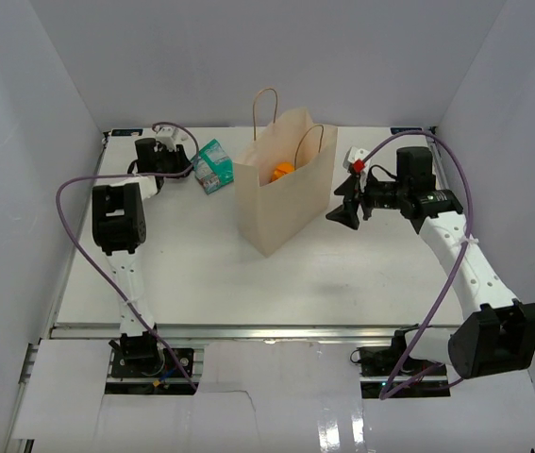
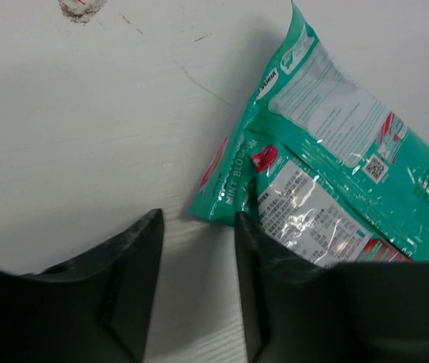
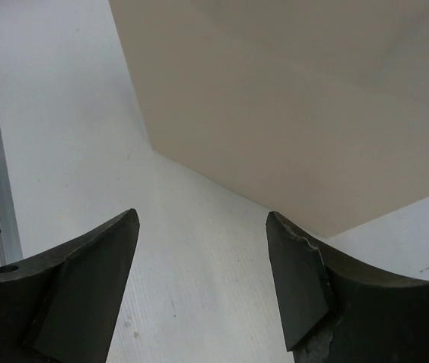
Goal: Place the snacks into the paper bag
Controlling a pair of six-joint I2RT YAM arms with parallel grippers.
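Reaching low beside teal-green packet [image 2: 335, 151], left gripper [image 2: 197, 221] jaws parted over bare table [image 2: 85, 113]; holding right gripper [image 3: 201, 221] spread near paper bag [image 3: 297, 113].

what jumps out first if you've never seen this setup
The tall tan paper bag stands upright mid-table, an orange snack showing in its open top. A teal-green packet lies flat at the far left, the left hand at its corner with fingers apart. The right hand hangs open beside the bag's right side.

Bright even light, soft shadows, glare on teal-green packet [image 2: 327, 159], sharp views
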